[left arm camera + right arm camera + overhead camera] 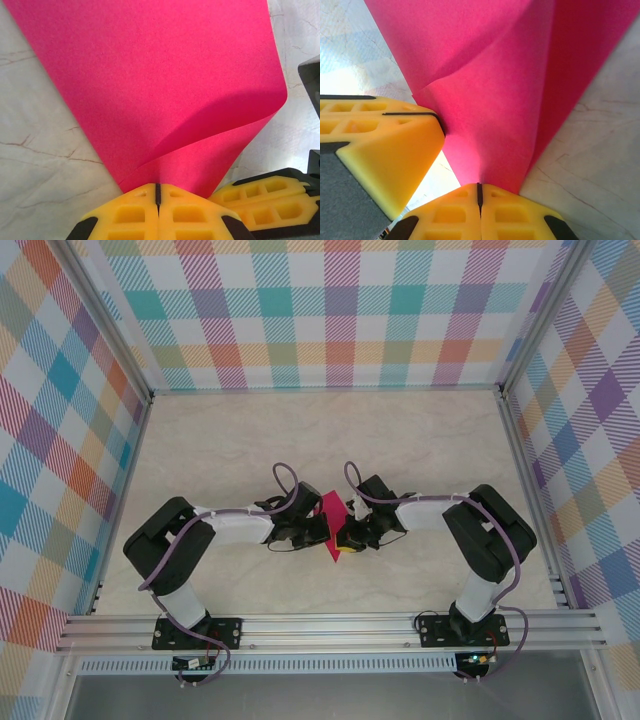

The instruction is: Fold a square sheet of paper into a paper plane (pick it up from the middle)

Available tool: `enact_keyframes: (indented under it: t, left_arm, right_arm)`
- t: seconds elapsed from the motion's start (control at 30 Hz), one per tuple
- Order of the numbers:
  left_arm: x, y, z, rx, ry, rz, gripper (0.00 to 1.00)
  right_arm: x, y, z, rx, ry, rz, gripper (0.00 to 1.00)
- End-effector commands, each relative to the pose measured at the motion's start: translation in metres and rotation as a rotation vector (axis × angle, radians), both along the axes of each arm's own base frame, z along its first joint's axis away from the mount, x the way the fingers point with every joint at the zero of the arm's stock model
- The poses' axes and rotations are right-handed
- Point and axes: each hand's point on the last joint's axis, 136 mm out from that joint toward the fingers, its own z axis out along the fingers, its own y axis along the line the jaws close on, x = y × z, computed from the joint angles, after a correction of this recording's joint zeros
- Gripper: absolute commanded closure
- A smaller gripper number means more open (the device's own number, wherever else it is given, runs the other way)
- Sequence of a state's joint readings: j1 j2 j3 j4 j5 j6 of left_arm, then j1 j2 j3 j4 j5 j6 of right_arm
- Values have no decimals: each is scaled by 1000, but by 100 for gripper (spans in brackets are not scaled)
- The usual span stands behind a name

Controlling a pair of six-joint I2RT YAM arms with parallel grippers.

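- Magenta-pink square sheet of paper [333,523] near the middle of the pale marbled table [240,440], towards its near side, pinched from two sides by both grippers.
- Bowed rather than flat: seen from the left wrist, curls over into a soft rounded bend on its right side, with no sharp crease to be seen.
- Seen from the right wrist, shows two overlapping layers that narrow down towards the fingertips, one corner of the upper layer lying free over the lower one.
- Cannot tell whether the sheet's far edge touches the table.
- Left gripper [316,530], reaching in from the left: yellow fingers [130,215] pressed together with only a thin dark seam between them, clamped on the sheet's near edge.
- Right gripper [347,535], reaching in from the right: jaws likewise closed tight on the paper, which rises straight out of the seam.
- Both grippers just beside each other, tips almost meeting at the same stretch of paper.
- Purple cables [285,475] looping above each wrist.
- Checked walls [340,310] in pastel colours on three sides, an aluminium rail [330,625] along the near edge carrying both arm bases.
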State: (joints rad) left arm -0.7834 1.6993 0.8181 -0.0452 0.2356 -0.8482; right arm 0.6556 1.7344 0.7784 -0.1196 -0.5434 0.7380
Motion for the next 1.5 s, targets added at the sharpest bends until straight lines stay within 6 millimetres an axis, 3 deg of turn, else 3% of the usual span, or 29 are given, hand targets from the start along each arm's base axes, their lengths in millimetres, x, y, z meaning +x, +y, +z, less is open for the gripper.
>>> enact_keyframes:
  t: [0.0,0.2,0.47,0.77,1.07,1.37,1.47]
  left_arm:
    - [-4,7,-11,68,21,11,99]
    - [-6,11,-13,83,29,15,99]
    - [-7,11,-16,87,37,19,99]
    - [-7,12,-18,92,44,24,99]
    - [-7,12,-18,96,41,26,99]
    - [-7,13,-18,100,40,30,100]
    - [-7,14,-18,102,41,30,100]
  right_arm:
    - [2,1,6,9,-46,21,94]
    - [-3,6,29,74,-93,52,94]
    - [-22,6,10,44,-45,76,95]
    - [-25,3,-11,-13,0,78,95]
    - [-28,7,19,52,-81,99,95]
    - [-38,3,-14,-44,-14,111,95]
    - [-37,2,-13,-60,-10,110,96]
